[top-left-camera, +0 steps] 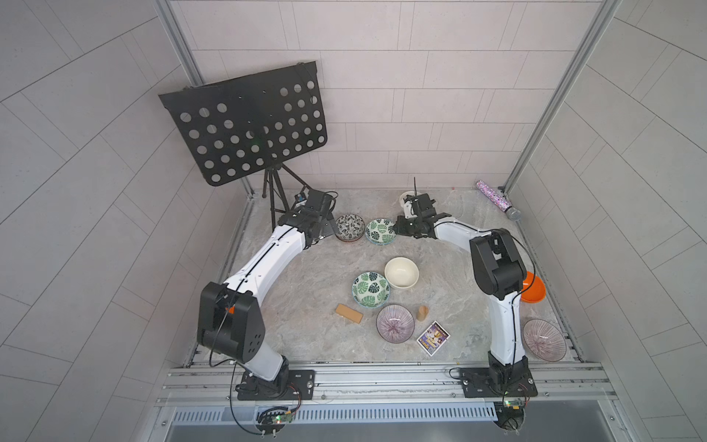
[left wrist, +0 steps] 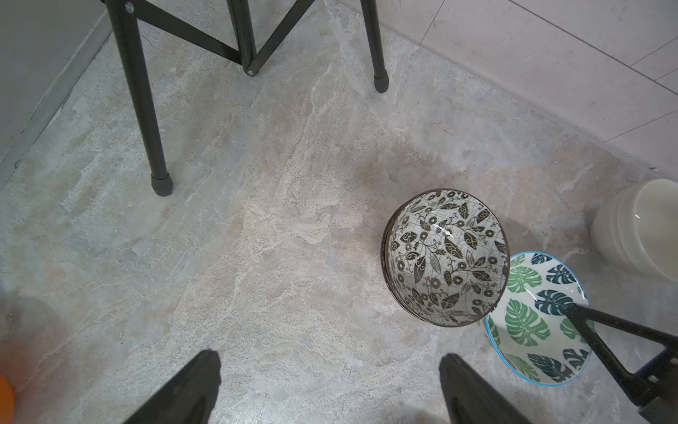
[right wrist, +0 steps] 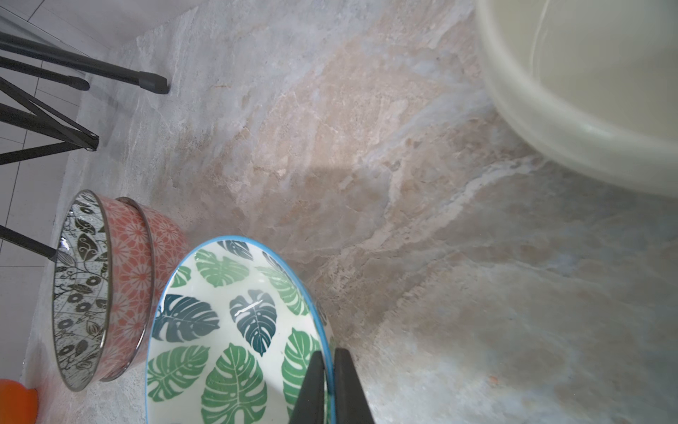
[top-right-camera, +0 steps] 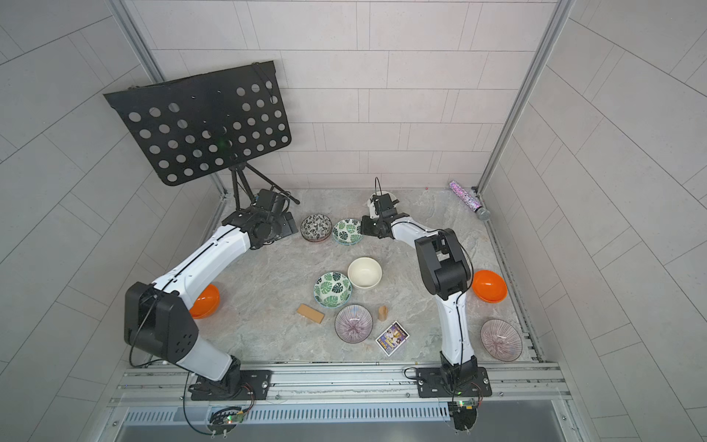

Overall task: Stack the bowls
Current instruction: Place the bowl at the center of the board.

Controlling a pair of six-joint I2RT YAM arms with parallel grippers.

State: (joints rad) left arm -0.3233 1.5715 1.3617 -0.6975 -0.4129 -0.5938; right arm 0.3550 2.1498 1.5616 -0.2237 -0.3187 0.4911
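Marbled stone tabletop point(top-left-camera: 306, 275): a bare strip lies between the far-edge bowls and the centre cluster, and the black music-stand legs point(left wrist: 146, 110) crowd the far left corner. Blue-rimmed white bowl with green leaf print point(right wrist: 220, 312): near the far edge, mouth up, round, just beside the nested black-white leaf-print bowls point(top-left-camera: 349, 227). Right gripper point(right wrist: 328, 354): arm extended toward the far edge, pinching that bowl's rim with one finger inside and one outside. Left gripper point(left wrist: 330, 363): spread wide and empty above bare surface beside the nested pair.
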